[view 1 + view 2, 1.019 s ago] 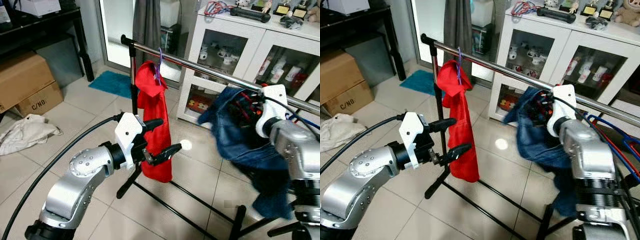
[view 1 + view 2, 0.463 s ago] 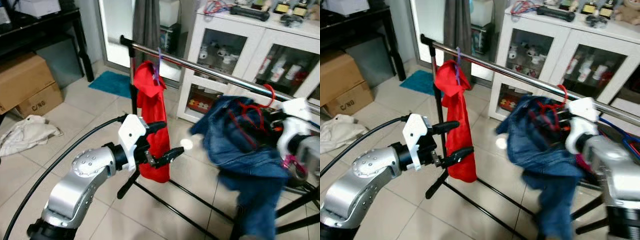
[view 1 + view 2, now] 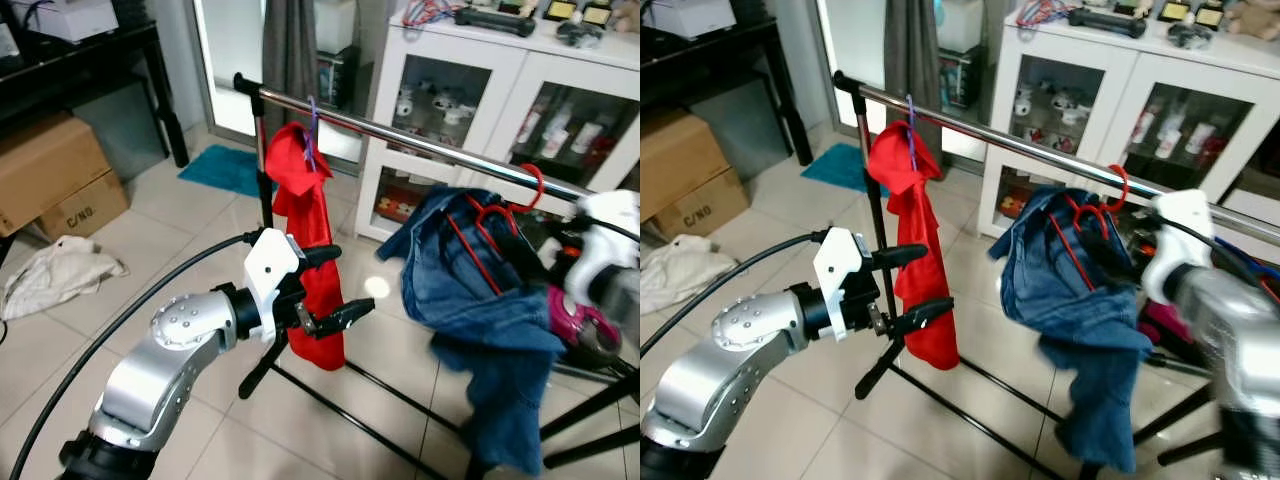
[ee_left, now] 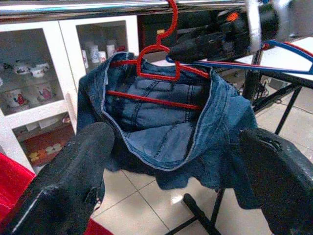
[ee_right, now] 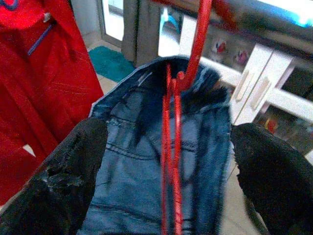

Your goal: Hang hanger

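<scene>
Right end effector (image 5: 166, 161) now has its fingers spread wide, gripping nothing, just beside the red hanger (image 3: 1092, 215). A second ago it carried that; now its hook's over the rail (image 3: 1030, 150), denim jacket dangling. Basically hung. Left end effector (image 3: 908, 285) open too.

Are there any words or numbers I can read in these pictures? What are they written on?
"C/NO": printed in dark letters on the side of the cardboard box on the floor.
Bottles and jars inside the white glass cabinet: their labels are too small and blurred to read.
The white box on the black table: no print on it can be read.
</scene>
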Tool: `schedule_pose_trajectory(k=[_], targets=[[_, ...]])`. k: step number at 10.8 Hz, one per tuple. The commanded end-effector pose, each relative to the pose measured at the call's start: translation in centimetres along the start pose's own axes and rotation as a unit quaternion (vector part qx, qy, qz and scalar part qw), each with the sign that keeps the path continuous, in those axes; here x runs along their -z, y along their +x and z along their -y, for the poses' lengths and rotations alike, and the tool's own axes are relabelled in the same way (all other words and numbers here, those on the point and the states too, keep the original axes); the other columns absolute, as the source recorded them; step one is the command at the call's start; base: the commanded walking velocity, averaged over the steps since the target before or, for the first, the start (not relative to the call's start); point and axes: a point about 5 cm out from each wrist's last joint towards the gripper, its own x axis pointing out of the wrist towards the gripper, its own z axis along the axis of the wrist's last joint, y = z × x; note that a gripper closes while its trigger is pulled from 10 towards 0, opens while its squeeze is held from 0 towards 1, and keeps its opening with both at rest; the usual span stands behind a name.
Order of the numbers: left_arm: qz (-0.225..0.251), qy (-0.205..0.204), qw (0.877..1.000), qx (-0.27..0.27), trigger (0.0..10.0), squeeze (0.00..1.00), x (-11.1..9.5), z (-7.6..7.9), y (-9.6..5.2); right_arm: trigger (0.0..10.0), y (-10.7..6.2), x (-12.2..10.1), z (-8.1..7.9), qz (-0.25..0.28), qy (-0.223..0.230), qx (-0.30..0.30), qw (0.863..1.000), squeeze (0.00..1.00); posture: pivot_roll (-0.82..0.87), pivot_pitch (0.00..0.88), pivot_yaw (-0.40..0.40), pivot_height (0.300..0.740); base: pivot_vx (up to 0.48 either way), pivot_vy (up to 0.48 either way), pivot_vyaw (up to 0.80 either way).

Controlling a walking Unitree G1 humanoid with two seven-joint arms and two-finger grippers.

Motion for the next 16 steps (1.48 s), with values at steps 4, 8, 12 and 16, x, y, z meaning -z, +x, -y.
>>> schedule_pose_trajectory(k=[4,8,12,16], targets=[[-0.003,0.005,1.000,0.006,10.0,0.00,-0.1,0.2,0.0,10.0,2.2,-0.6,-0.1,-0.023,0.031,0.004,0.999,0.00,0.07,0.000,-0.041,0.740,0.000,0.000,0.00],[-0.004,0.000,1.000,0.004,10.0,0.00,0.1,0.5,0.0,0.0,3.2,-1.4,0.2,-0.037,0.028,0.007,0.999,0.00,0.07,0.000,-0.060,0.740,0.000,0.000,0.00],[-0.006,-0.001,1.000,0.007,10.0,0.00,0.2,0.6,0.0,0.0,3.1,-1.5,0.9,-0.044,0.033,0.010,0.998,0.00,0.07,0.000,-0.059,0.740,0.000,0.000,0.00],[-0.005,-0.001,1.000,0.010,10.0,0.00,0.2,0.6,0.1,0.0,2.5,-1.6,1.3,-0.046,0.024,-0.002,0.999,0.00,0.06,0.000,-0.059,0.740,0.000,0.000,0.00]])
